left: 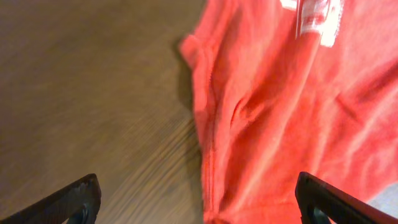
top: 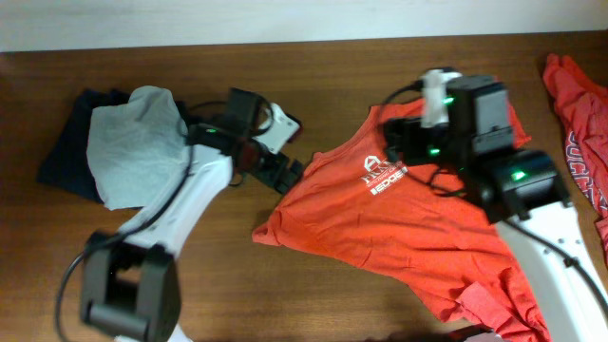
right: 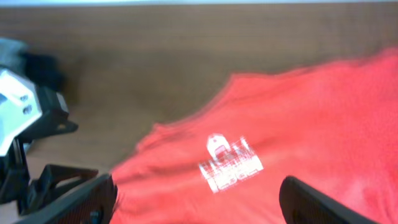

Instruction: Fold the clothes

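One orange-red T-shirt (top: 418,228) lies spread and rumpled on the table, chest up, with white lettering (top: 384,177). A second one (top: 581,123) lies bunched at the far right edge. My left gripper (top: 285,173) is open and empty at the spread shirt's left edge. In the left wrist view (left: 196,182) the shirt's edge (left: 273,106) lies between the fingers. My right gripper (top: 395,135) is open and empty, hovering over the shirt's upper part. In the right wrist view (right: 198,182) the lettering (right: 230,163) shows just beyond the fingers.
A grey garment (top: 133,142) lies on a dark navy one (top: 66,147) at the left of the wooden table (top: 313,81). The left arm's base (top: 123,290) stands at the front left. The left gripper shows in the right wrist view (right: 31,143).
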`<state>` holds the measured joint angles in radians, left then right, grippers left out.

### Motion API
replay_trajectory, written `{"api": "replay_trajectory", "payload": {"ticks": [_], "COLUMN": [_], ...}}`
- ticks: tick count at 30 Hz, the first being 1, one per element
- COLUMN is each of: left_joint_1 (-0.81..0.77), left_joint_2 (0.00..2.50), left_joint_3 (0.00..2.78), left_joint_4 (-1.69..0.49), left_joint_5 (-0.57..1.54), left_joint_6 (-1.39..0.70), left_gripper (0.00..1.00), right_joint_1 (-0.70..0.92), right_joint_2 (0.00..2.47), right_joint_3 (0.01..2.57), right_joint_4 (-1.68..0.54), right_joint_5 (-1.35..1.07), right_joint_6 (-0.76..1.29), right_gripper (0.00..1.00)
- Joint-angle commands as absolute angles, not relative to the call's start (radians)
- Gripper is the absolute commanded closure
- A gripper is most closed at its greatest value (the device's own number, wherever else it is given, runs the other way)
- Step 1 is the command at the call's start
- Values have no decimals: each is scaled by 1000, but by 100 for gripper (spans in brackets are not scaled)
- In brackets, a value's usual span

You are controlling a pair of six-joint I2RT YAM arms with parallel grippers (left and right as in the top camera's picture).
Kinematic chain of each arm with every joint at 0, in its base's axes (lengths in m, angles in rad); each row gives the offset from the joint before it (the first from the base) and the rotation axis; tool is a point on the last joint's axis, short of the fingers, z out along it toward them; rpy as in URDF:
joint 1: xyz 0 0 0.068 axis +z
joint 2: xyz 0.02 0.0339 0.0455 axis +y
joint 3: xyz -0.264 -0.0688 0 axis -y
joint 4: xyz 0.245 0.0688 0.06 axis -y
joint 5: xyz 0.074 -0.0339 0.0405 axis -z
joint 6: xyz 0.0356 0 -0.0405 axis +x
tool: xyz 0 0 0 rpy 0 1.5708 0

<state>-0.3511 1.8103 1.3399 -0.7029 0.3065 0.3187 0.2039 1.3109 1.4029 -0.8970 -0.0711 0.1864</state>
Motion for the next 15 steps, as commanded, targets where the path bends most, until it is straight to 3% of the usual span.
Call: {"api": "replay_trajectory", "payload": {"ticks": [1, 5, 7, 11, 15], "left_joint_1": [-391, -422, -433, -449, -451], "left_joint_2": [1916, 2006, 2033, 2054, 2054], "left_joint_3": [1355, 1355, 1355, 1355, 1355], "left_joint_4": [-674, -607, -582, -549, -533], "left_joint_5": [313, 297, 291, 291, 290], "left_joint_6": [449, 459, 459, 458, 458], "left_gripper": [1, 1, 8, 39, 91], "right_joint_1": [101, 27, 13, 12, 12], "right_joint_2": [1323, 1335, 1336, 1336, 1336], "right_joint_3": [1408, 1408, 1408, 1407, 1407], "right_joint_4": [-954, -1012, -1022, -1025, -1024], "right_joint_5": [-147, -147, -147, -147, -146], "right_joint_6": [226, 226, 226, 226, 226], "right_gripper": [12, 12, 12, 12, 11]}}
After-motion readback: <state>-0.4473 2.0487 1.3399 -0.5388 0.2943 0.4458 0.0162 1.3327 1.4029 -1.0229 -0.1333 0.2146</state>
